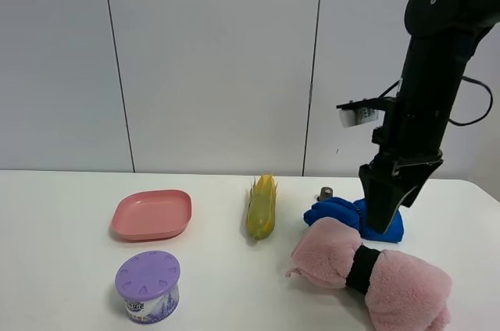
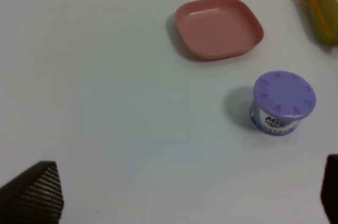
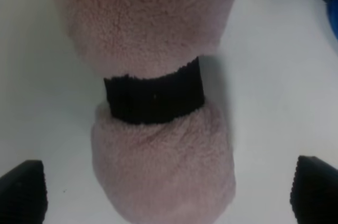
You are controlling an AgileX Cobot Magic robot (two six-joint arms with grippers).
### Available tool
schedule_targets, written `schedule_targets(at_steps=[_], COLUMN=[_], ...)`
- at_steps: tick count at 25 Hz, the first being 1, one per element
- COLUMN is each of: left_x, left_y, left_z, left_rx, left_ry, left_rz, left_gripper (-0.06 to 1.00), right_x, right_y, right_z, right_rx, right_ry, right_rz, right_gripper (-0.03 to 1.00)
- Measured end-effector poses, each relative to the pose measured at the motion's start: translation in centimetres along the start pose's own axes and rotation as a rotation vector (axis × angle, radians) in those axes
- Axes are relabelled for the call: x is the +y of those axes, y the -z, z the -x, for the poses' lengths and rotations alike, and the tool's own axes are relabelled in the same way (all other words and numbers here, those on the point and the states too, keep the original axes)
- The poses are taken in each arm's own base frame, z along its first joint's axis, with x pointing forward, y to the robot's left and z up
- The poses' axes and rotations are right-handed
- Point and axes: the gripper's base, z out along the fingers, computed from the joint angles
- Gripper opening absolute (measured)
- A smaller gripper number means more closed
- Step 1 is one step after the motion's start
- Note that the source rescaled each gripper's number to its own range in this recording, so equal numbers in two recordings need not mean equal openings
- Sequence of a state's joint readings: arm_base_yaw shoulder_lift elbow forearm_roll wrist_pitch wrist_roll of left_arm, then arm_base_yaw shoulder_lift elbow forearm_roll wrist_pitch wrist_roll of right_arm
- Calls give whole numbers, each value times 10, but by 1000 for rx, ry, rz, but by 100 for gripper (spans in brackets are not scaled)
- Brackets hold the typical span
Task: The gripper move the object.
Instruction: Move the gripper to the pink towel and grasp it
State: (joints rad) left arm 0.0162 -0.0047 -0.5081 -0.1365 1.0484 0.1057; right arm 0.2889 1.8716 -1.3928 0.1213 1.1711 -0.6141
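Pink towel (image 1: pixel 406 284), rolled and cinched by a black band (image 1: pixel 361 268), lay on the table (image 1: pixel 62 268) just beside the blue cloth (image 1: pixel 336 211). The right gripper (image 1: pixel 383 222) hung over it, about above the band, its jaws spread wide and holding nothing. The left gripper (image 2: pixel 185 192), well apart from the blue cloth, was also wide open and empty. The step in hand looked like the approach. The next move probably called for lowering straight down and closing across the band.

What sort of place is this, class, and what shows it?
Probably a robot test bench in a lab: a black robot arm over a plain white table, and unrelated props like a pink rolled towel, corn cob and pink plate.
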Motion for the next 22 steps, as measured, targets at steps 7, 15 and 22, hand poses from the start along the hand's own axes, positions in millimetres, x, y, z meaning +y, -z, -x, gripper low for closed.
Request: schedule_targets(at_steps=[7, 15, 22], left_x=[0, 0, 0], left_y=[0, 0, 0], left_z=[0, 0, 0], left_rx=[0, 0, 0], left_ry=[0, 0, 0], left_rz=[0, 0, 0], left_gripper=[100, 100, 100], right_x=[-1, 42, 47], right_y=[-37, -55, -55], right_z=[10, 45, 46], right_rx=[61, 30, 46], right_ry=[26, 183, 114], right_rz=[40, -89, -114], right_gripper=[85, 85, 85])
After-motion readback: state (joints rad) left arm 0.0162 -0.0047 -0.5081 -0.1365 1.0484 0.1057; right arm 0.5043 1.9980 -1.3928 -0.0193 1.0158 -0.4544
